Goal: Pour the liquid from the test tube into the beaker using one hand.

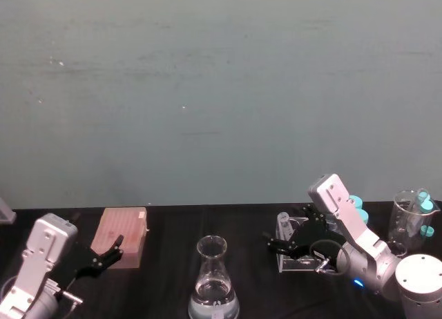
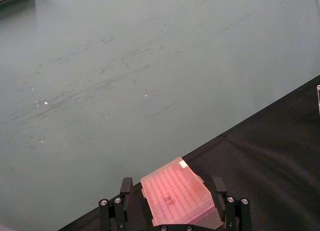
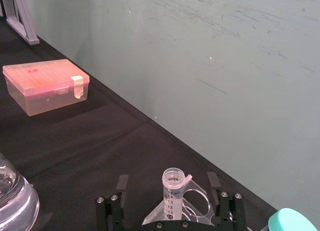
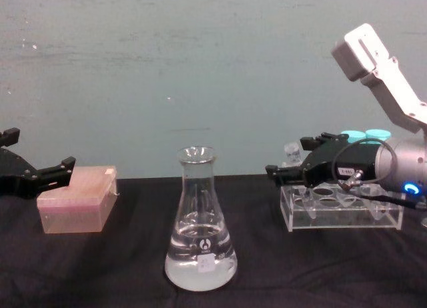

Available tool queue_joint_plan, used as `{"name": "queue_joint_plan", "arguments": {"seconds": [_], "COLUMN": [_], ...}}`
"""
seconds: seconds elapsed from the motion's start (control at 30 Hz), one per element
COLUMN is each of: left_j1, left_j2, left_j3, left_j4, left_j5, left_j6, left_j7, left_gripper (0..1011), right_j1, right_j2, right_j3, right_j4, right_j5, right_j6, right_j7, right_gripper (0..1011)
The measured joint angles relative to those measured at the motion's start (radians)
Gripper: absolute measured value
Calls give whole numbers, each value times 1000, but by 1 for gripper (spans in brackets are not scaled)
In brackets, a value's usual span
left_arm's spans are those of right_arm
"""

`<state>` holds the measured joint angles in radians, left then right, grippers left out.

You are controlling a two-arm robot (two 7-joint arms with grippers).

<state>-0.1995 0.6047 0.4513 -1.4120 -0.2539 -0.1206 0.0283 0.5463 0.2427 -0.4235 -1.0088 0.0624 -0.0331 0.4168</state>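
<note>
While the test tube (image 3: 172,188) stands upright in its clear rack (image 4: 340,211) at the right of the chest view, nothing looks poured yet: the right claw (image 3: 168,180) sits spread wide either side of it without touching, so gripping, lifting, carrying and tipping all remain. The beaker (image 4: 200,241) waits at bottom centre, well apart from the rack, clear liquid (image 4: 200,265) already in its base, while the left claw (image 1: 109,253), also spread, hangs by a pink box (image 4: 73,205) at lower left. Whether the tube holds any liquid I cannot tell; its lower end is hidden.
</note>
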Motion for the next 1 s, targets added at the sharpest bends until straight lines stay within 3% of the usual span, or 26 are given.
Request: {"name": "queue_joint_plan", "arguments": {"seconds": [0.27, 0.3, 0.87, 1.0], "left_j1": [0, 0, 0, 0], "left_j2": [0, 0, 0, 0], "left_j3": [0, 0, 0, 0], "left_j4": [0, 0, 0, 0], "left_j5": [0, 0, 0, 0], "left_j6": [0, 0, 0, 0], "left_j7": [0, 0, 0, 0], "left_gripper": [1000, 1000, 1000, 1000], "right_j1": [0, 0, -1, -1], "right_j2": [1, 1, 1, 1], "right_j3": [-1, -1, -1, -1], "right_j4": [-1, -2, -3, -3], "right_j5": [1, 1, 1, 1], "right_j6": [1, 1, 2, 2], "right_j7": [-1, -1, -3, -3], "right_gripper": [818, 748, 216, 205]}}
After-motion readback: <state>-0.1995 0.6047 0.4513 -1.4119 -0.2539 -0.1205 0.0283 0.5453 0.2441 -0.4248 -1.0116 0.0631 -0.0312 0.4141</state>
